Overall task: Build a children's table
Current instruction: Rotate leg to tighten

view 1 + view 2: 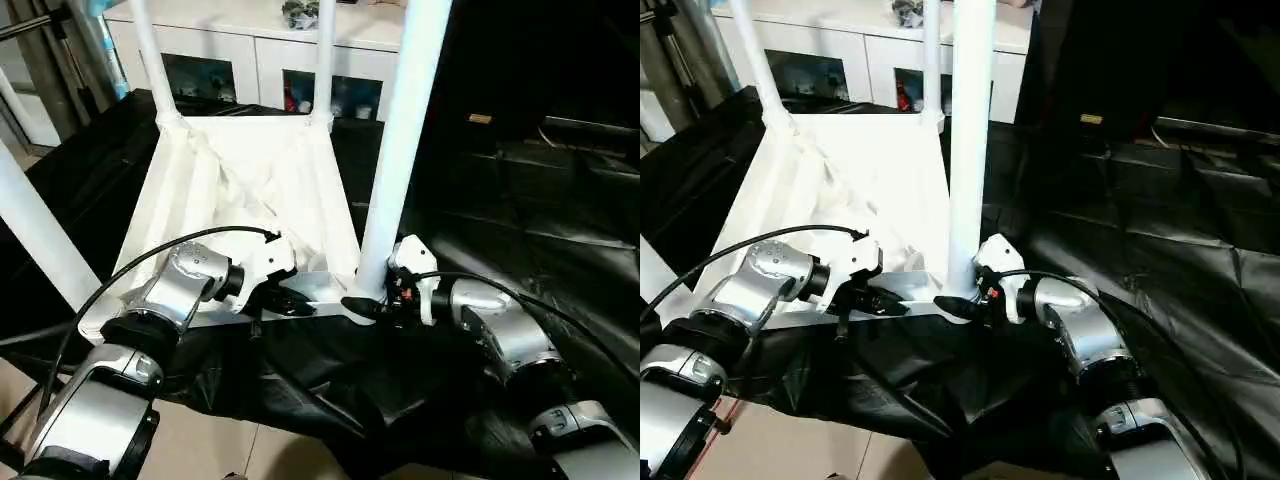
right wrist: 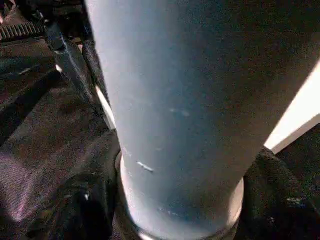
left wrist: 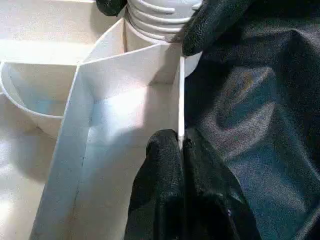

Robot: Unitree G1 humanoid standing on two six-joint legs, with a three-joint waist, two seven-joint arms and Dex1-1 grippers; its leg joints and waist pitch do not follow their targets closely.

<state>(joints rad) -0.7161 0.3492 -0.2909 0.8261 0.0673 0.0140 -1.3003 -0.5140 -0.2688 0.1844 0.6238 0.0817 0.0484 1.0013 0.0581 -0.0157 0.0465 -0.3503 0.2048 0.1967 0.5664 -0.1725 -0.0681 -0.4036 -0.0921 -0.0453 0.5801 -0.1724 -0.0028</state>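
Observation:
The white tabletop (image 1: 240, 190) lies upside down on a black sheet, with white legs standing in its corner sockets. My left gripper (image 3: 181, 150) is shut on the thin near rim (image 3: 180, 100) of the tabletop, close to the near right corner. My right gripper (image 1: 372, 300) is closed around the base of the near right leg (image 1: 400, 140), where it enters its socket. One black fingertip (image 3: 210, 25) presses against the leg's ribbed end. The far legs (image 1: 150, 60) (image 1: 324, 60) and the near left leg (image 1: 40, 240) stand upright.
A black sheet (image 1: 520, 200) covers the floor under and to the right of the table. A white cabinet with glass doors (image 1: 260, 60) stands just behind the far legs. Bare tan floor (image 1: 200, 450) lies at the front, and a metal stand (image 1: 50, 60) is at the far left.

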